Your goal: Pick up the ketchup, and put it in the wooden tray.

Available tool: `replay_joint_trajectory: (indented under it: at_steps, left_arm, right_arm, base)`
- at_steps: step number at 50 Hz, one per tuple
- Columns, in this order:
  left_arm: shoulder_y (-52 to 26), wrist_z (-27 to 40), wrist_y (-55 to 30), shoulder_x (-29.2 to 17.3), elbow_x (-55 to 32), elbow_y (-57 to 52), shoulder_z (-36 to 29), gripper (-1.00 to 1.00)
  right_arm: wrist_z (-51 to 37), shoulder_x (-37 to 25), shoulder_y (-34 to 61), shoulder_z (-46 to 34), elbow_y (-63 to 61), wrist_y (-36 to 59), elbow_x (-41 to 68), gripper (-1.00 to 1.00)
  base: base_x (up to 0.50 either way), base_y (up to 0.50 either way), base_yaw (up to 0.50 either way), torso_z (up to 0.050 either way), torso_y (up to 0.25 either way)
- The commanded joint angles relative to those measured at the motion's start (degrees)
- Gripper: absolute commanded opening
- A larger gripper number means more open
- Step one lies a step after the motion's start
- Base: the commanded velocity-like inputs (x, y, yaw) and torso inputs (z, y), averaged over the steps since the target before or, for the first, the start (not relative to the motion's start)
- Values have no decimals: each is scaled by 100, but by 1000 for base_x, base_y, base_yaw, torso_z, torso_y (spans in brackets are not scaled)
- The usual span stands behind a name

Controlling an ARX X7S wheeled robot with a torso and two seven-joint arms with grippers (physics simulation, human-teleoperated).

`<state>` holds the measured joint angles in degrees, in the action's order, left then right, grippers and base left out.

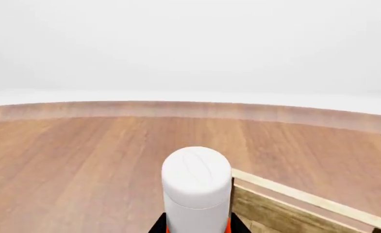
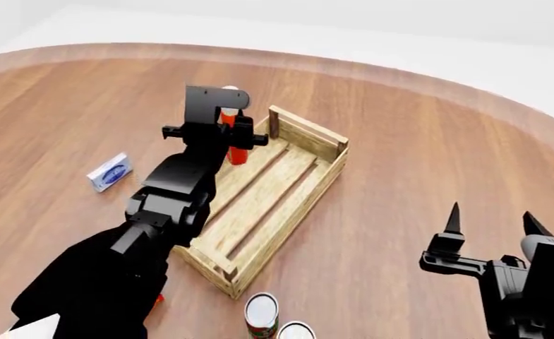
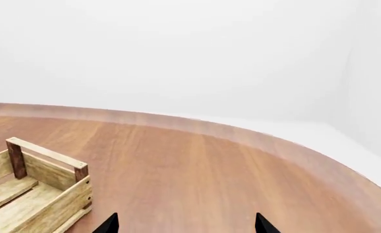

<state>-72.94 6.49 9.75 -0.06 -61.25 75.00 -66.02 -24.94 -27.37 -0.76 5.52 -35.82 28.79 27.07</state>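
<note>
The ketchup [image 2: 236, 145] is a red-orange bottle with a white cap [image 1: 196, 187], held upright in my left gripper [image 2: 231, 134], which is shut on it. It hangs over the far left corner of the wooden tray [image 2: 296, 185], a pale slatted crate whose rim [image 1: 306, 199] shows just beside the bottle in the left wrist view. My right gripper [image 2: 491, 222] stands open over the bare table near the right front, its black fingertips [image 3: 110, 224] wide apart with nothing between them. The tray's end [image 3: 44, 179] shows to one side in the right wrist view.
A small blue-and-white box [image 2: 108, 171] lies on the table left of my left arm. Two cans [image 2: 262, 314] stand at the front edge below the tray's near corner. The round wooden table [image 2: 428, 141] ends in a curved rim at the back.
</note>
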Motion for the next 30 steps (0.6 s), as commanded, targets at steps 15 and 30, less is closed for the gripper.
replay_joint_trajectory:
  at_steps: [15,30]
  left_arm:
    - [-13,-11,-22,5,-103,-4,-34,-100]
    - [-9,-17,-16,5,-126,-6,-60,-100]
  right_arm:
    - [-49,12,122,-98,77,12,-28,100]
    - [-59,-4,82,-89,50,-17,-19,100]
  base:
    - [-1,0,0,0,-88]
    - [-1,0,0,0,-84]
